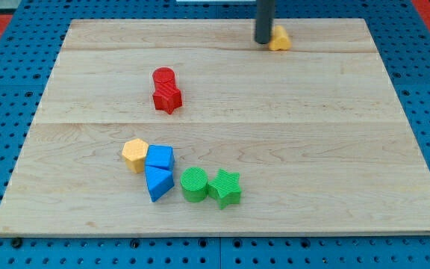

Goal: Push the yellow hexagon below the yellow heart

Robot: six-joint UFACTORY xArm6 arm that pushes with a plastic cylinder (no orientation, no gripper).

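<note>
The yellow hexagon (134, 154) lies at the view's lower left, touching a blue cube (160, 158). The yellow heart (280, 38) lies at the view's top, right of centre, partly hidden by my rod. My tip (263, 42) rests on the board right against the heart's left side, far from the hexagon.
A red cylinder (163, 76) and a red star (168, 97) touch each other at the upper left of centre. A blue triangle (158, 182), a green cylinder (194, 184) and a green star (225, 187) lie in a row at the view's bottom. The wooden board (349, 149) sits on a blue pegboard.
</note>
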